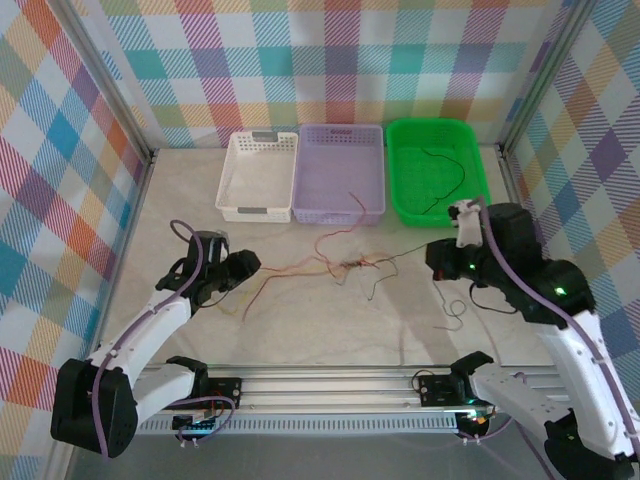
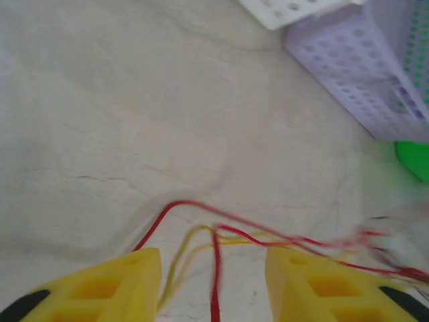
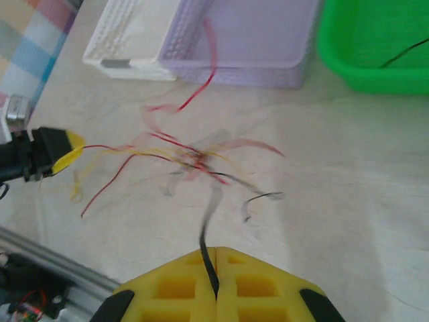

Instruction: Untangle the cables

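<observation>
Right wrist view has the right pincer closed tight on a black cable, which leads up-frame to the knot of red, yellow and black cables at mid-frame on the worktop. The left pincer stands roughly half open, with the red and yellow strands lying loose between its fingers, not gripped. With that end unanchored, a pull on the black cable would likely drag the whole knot along or cinch it. Blur probably hides how tight the knot is.
</observation>
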Tool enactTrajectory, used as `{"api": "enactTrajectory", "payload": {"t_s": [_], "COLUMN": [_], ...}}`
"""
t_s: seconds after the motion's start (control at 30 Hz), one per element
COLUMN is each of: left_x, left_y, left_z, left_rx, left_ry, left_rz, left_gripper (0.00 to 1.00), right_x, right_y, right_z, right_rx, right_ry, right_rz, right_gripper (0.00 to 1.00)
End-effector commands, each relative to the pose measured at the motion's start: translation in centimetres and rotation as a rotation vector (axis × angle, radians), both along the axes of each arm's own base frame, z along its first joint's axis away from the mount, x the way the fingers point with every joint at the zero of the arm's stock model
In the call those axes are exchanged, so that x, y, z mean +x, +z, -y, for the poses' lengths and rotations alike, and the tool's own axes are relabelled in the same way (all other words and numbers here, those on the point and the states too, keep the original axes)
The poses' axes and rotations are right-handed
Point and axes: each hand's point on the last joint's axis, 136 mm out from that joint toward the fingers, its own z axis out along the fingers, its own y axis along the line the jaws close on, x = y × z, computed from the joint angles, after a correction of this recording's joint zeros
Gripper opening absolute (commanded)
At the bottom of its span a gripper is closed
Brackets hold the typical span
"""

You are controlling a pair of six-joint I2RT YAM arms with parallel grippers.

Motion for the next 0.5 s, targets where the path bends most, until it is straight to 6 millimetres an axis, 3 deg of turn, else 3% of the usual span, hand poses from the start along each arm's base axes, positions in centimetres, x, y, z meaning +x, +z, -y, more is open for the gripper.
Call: {"api": "enactTrajectory", "payload": {"t_s": [0.0, 0.13, 0.27, 0.47], "left_x": [1.2, 0.5, -1.2, -3.1], "left_y": [4.1, 7.0, 9.0, 8.7], "left_z": [3.2, 6.7, 11.1, 17.0], "left_rx": [-0.081, -0.114, -0.083, -0.077], "left_ry": [-0.118, -0.242, -0.401, -0.579], "left_rz": [0.114, 0.187, 0.254, 0.281], "left_gripper": [0.63, 0.77, 0.83, 0.84], "right_x": [0.0, 0.2, -0.1, -1.2], "right_y": [1.3, 0.9, 1.9, 3.7], "right_z": [-3.1, -5.1, -6.1, -7.2], "right_rx": [0.143, 0.202, 0.253, 0.331], "right_ry": [0.135, 0.222, 0.285, 0.362], "right_rz": [0.048, 0.019, 0.037, 0.045], "right_gripper": [0.0, 0.0, 0.0, 0.0]}}
